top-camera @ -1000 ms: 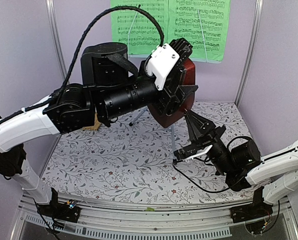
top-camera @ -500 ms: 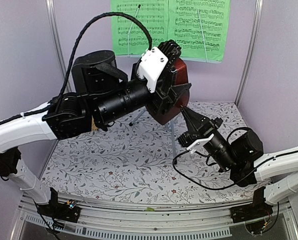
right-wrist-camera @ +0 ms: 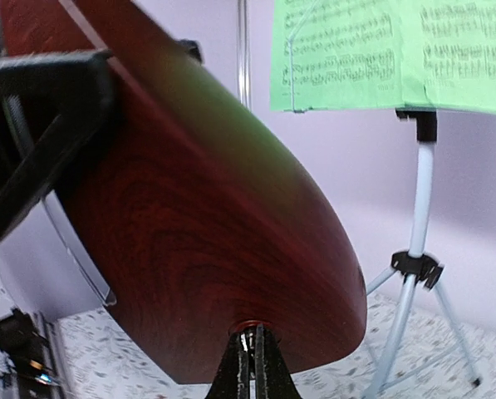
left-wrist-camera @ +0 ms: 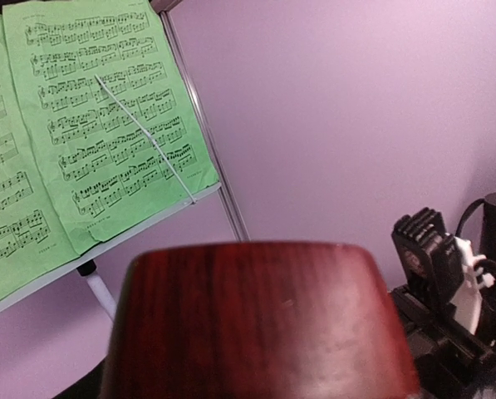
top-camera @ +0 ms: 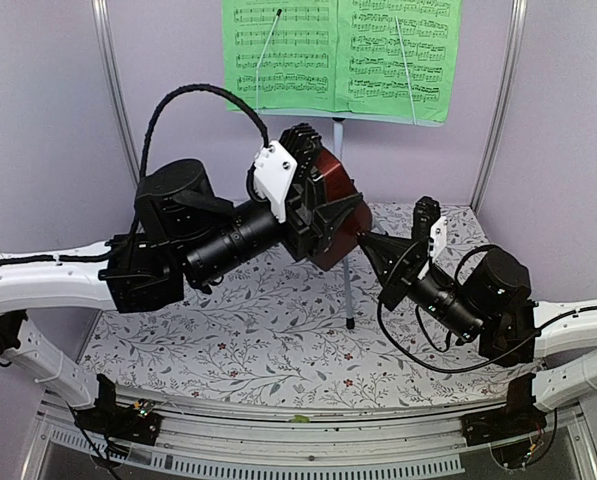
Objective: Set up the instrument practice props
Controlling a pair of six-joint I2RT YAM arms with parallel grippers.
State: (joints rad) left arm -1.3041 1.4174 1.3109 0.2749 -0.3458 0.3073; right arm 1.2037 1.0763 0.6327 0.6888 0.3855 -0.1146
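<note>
Left claw (top-camera: pixel 330 212) clamps the metronome (top-camera: pixel 330 172) aloft; right claw (right-wrist-camera: pixel 249 347), tips together, touches its side; probably best: firm left grip, gentle right pressure.

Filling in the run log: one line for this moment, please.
left gripper: holds metronome aloft | right gripper: jaws shut, tips at metronome's edge | booklet: on music stand

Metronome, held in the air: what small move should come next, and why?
Probably the right gripper backs off slightly: its shut tips touch the metronome, which the left gripper holds tilted above the table, not yet set down.
</note>
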